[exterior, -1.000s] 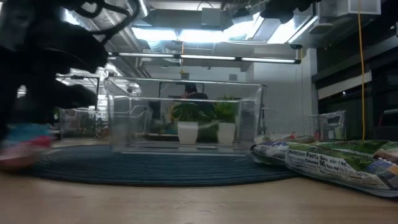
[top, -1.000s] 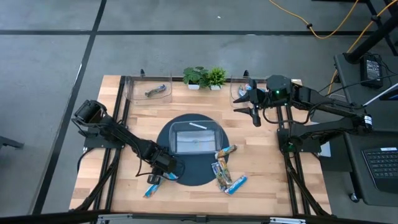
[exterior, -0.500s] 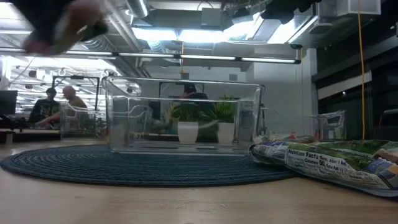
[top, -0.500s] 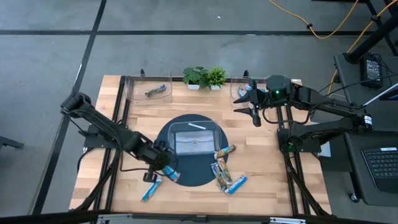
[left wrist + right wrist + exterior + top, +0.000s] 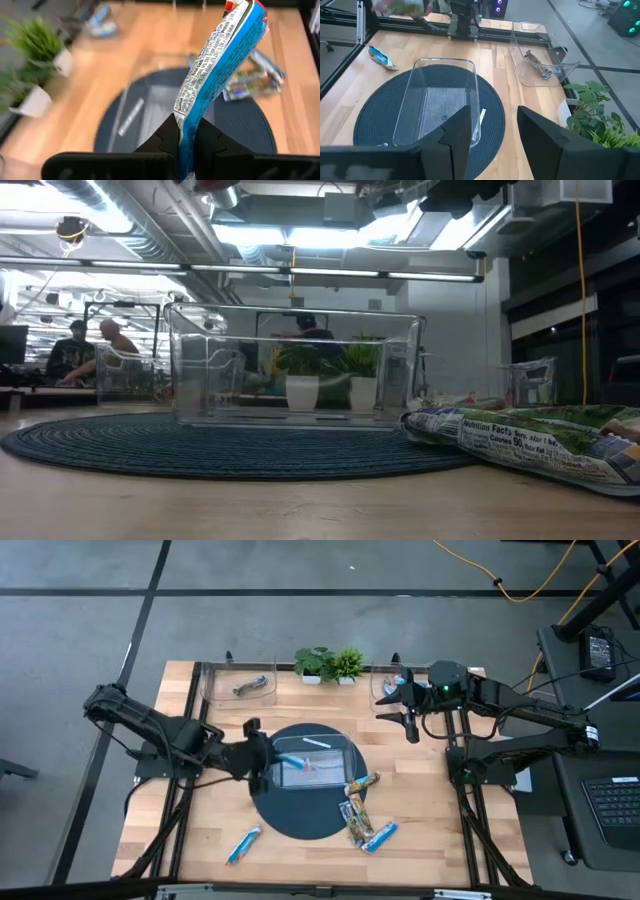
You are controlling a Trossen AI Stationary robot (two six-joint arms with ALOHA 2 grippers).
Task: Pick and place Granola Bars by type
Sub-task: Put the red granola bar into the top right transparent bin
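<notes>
One shiny blue foil granola bar [image 5: 220,70] is pinched tight in the left gripper [image 5: 186,134], held high over the clear plastic bin [image 5: 312,762] so it can drop in. Right gripper [image 5: 493,131] waits half open near the green potted plants [image 5: 329,664].

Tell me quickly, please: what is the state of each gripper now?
Left gripper: shut on a blue granola bar, above the clear bin.
Right gripper: open, holding nothing, waiting at the table's back right.

The left arm is reaching out from the tabletop's [image 5: 200,840] left side, its left gripper [image 5: 262,764] hanging raised above the left edge of the round mat [image 5: 300,825], fingers [image 5: 167,137] pinching a blue bar [image 5: 220,70] that sticks out to the right. The right arm is waiting beyond the mat's far right, the right gripper [image 5: 408,724] parting its fingers [image 5: 457,132] around nothing.
</notes>
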